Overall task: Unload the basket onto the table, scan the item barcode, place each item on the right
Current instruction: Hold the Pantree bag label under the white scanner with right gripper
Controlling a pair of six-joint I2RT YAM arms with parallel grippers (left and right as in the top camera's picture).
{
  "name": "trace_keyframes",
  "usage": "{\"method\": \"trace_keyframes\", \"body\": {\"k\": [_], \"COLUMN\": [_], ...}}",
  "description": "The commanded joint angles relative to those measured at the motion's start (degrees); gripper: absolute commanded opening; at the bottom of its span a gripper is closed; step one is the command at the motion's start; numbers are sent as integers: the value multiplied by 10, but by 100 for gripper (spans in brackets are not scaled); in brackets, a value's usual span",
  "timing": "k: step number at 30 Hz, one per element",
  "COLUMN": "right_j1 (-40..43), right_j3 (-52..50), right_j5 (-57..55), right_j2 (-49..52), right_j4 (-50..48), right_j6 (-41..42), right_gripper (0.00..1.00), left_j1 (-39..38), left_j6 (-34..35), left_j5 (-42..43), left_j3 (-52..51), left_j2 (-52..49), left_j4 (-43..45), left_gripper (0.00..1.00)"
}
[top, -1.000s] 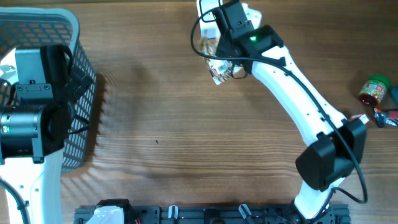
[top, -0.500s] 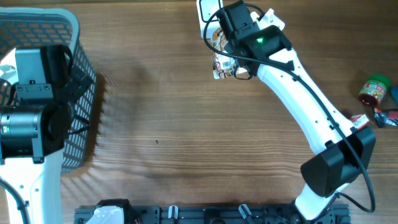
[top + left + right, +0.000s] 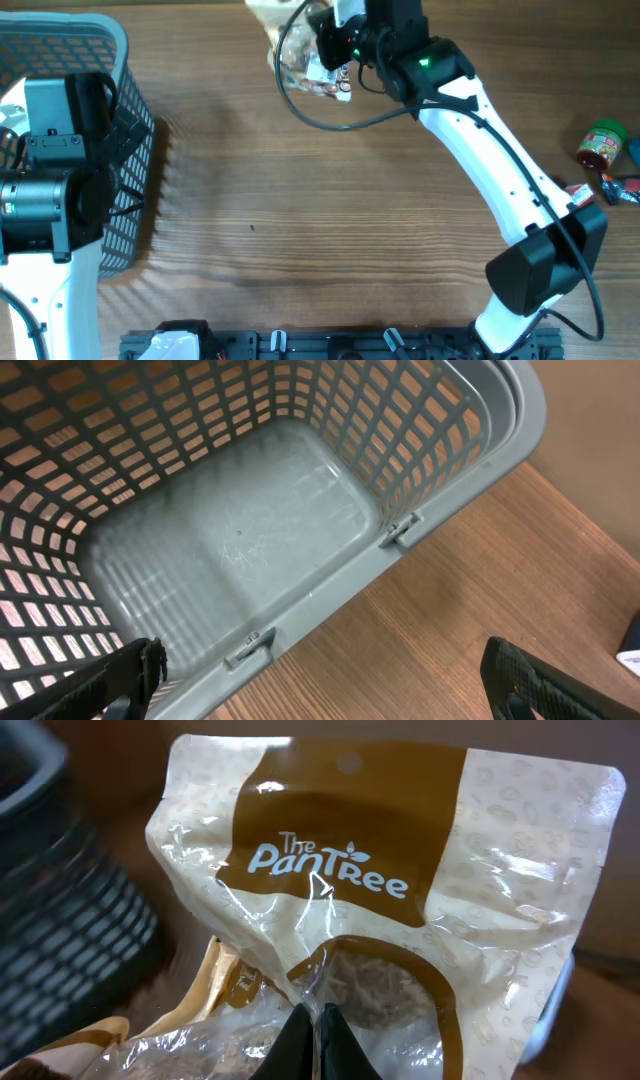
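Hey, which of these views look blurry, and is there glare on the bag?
Right wrist: the bag is sharp, with white glare streaks on its film, while the basket at left is smeared. Left wrist: the basket is crisp and evenly lit. Overhead: the bag looks soft at the top edge; the table is sharp.

Bare tabletop (image 3: pixel 300 230) lies open across the middle, from the basket (image 3: pixel 118 40) at the left edge to the right arm (image 3: pixel 480 145) — a slanted bar from near edge to far edge, with the snack bag (image 3: pixel 300 65) at its far end. A jar (image 3: pixel 601 144) crowds the right edge.
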State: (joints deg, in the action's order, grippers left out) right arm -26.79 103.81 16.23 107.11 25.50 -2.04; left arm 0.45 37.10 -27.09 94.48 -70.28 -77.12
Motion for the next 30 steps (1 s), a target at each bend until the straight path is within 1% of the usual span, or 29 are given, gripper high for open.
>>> {"method": "trace_keyframes", "body": {"k": [1,2,3,4,5,6,7,8,10,11,12,13,15,18,19,20,21,22,23,24,26,27,30], "right_j1": [16,21,27,35,37,37,37,37,37,37,37,37,37,37,38,39,39,41,46,56,95,112,119], "right_j3": [4,4,3,-13,-30,-49,-72,-101,-159,-202,-240,-300,-377,-385,-381,-381,-381,-381,-377,-368,-333,-306,-230], "right_j5": [172,209,202,117,38,-37,-103,-141,-179,-228,-261,-275,-241,-239,-239,-239,-239,-234,-207,-166,-98,-86,-91], "right_j2": [-16,-16,-16,-16,-16,-16,-16,-16,-16,-16,-16,-16,-16,-16,-16,-16,-16,-16,-16,-16,-12,-4,34], "right_j4": [3,3,12,42,56,59,60,60,54,41,22,-19,-106,-141,-154,-168,-174,-176,-175,-170,-148,-135,-103], "right_j6": [-113,-108,-78,-47,-27,10,61,121,203,271,320,367,372,364,365,365,365,364,343,318,313,311,290], "right_gripper": [5,5,5,5,5,5,5,4,5,5,5,5,5,5,29,93,100,100,100,100,100,100,100], "left_j1": [3,3,3,3,3,3,3,3,3,3,3,3,3,3,3,3,3,3,3,3,3,3,3], "left_j6": [-7,-7,-7,-7,-7,-7,-7,-7,-7,-7,-7,-7,-7,-7,-7,-7,-7,-7,-7,-7,-7,-7,-7], "left_j5": [1,1,1,1,1,1,1,1,1,1,1,1,1,1,1,1,1,1,1,1,1,1,1], "left_j3": [3,3,3,3,3,3,3,3,3,3,3,3,3,3,3,3,3,3,3,3,3,3,3], "left_j2": [0,0,0,0,0,0,0,0,0,0,0,0,0,0,0,0,0,0,0,0,0,0,0], "left_j4": [1,1,1,1,1,1,1,1,1,1,1,1,1,1,1,1,1,1,1,1,1,1,1], "left_gripper": [100,100,100,100,100,100,100,100,100,100,100,100,100,100,100,100,100,100,100,100,100,100,100]}}
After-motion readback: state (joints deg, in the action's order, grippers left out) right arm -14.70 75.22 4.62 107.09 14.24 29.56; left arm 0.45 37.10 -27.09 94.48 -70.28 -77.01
